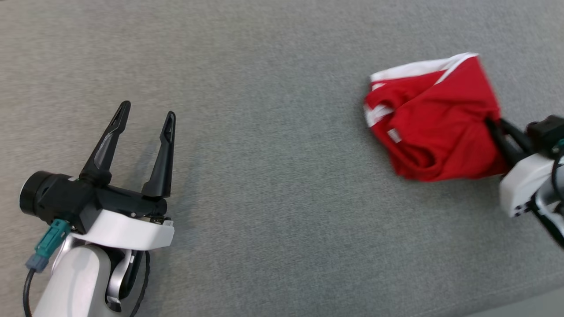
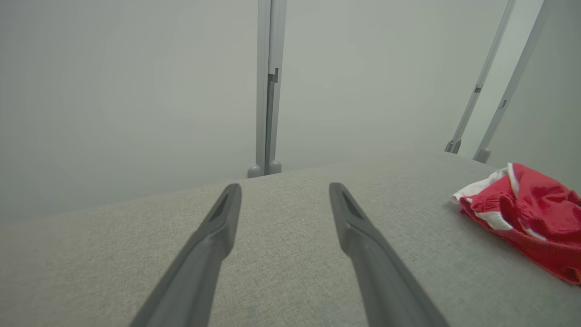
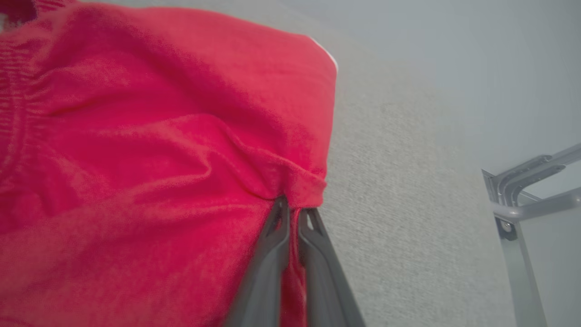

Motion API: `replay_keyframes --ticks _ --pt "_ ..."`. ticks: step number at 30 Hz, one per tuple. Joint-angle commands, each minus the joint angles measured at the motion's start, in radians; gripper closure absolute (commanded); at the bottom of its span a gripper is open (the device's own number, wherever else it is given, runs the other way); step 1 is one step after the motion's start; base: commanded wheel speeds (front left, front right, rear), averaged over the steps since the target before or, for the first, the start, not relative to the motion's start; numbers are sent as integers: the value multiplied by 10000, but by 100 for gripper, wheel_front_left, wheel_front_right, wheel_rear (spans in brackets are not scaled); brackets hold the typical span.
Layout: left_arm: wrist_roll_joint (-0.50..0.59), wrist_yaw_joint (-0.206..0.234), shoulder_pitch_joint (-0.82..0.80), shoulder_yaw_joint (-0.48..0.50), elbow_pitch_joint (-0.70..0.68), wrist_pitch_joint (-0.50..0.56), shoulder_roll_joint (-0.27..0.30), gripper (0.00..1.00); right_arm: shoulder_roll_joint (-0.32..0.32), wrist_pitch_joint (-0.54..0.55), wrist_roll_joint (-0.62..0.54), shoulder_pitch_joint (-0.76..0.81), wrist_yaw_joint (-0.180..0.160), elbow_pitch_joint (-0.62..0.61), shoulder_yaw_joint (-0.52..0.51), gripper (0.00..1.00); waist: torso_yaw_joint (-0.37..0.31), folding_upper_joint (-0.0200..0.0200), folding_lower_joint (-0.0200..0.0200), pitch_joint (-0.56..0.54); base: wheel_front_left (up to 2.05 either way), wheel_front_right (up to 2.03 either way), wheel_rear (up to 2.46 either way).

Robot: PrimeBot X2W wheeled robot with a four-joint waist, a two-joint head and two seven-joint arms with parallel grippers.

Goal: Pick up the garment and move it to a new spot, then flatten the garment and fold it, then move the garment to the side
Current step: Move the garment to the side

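Grey fabric surface (image 1: 273,176). Red garment (image 1: 436,127) bunched at right, edge clamped in right gripper (image 1: 494,123). Left gripper (image 1: 148,109) spread wide, empty, well apart.

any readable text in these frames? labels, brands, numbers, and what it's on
Nothing can be read in any view.
Small white tag on the red garment: it may carry print, but it is too small and blurred to read in the head view.
White trim on the garment: plain, with no lettering visible.
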Motion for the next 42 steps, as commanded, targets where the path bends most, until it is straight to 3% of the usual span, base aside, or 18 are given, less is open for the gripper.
replay_keyframes --ticks 1,10,21,23,24,25,33,42 --pt "61 -30 -201 10 -104 65 149 0 -216 -112 -83 -218 -5 184 -104 100 -540 0 0 507 0 0 0" --pt "273 -191 -814 -267 -664 598 408 0 -1138 -721 110 -1252 -5 1490 -1134 100 -1095 0 0 1368 0 0 0" --pt "313 -250 -1256 -399 -939 773 563 0 -1023 -1453 334 -2576 -5 3195 -2109 99 -892 0 0 2149 0 0 0" --pt "301 -249 -1241 -418 -915 774 582 0 -945 -1598 378 -2659 -5 3458 -2218 56 -865 0 0 2187 0 0 0" --pt "293 -252 -1225 -429 -890 771 587 0 -904 -1665 395 -2681 -5 3586 -2273 4 -852 0 0 2194 0 0 0" --pt "282 -245 -1212 -434 -854 765 592 0 -869 -1738 438 -2693 -5 3705 -2369 0 -850 0 0 2186 0 0 0" --pt "117 -151 -980 -461 -489 536 464 0 -336 -2174 720 -2021 -5 3651 -3090 0 -847 0 0 1498 0 0 0" --pt "-341 213 -107 -272 120 43 99 0 1174 -2224 709 208 -4 1221 -4428 0 -473 0 0 -121 0 0 0"
